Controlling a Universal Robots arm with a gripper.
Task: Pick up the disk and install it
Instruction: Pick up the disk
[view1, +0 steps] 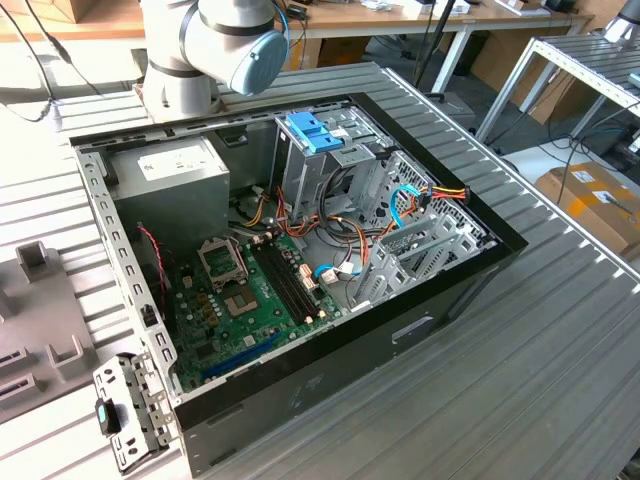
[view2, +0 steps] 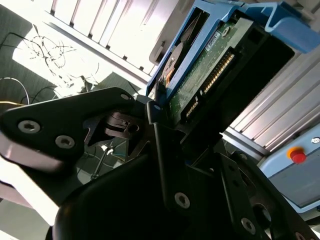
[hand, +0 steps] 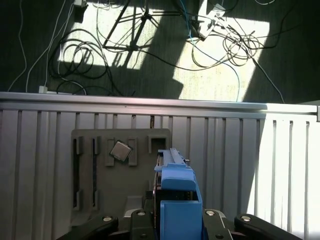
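Observation:
In both wrist views my gripper (hand: 172, 216) is shut on the disk (hand: 175, 197). The disk stands on edge between the black fingers (hand: 142, 220), and its blue plastic rail faces the first wrist camera. In the second wrist view the disk (view2: 200, 80) shows its green circuit board, its connector row and its blue rails. The gripper (view2: 172, 127) clamps it at one end. It hangs above a grey slotted fixture (hand: 95, 165) on the ribbed metal table. In the exterior view the open computer case (view1: 300, 250) lies on the table, with the arm's base (view1: 215, 45) behind it.
Inside the case are a grey power-supply box (view1: 170, 170), a green motherboard (view1: 245, 295), loose cables, and a metal drive cage topped by a light-blue bracket (view1: 315, 130). A small square chip (hand: 120, 150) rests in the fixture. Floor cables and a tripod lie beyond the table edge (hand: 160, 102).

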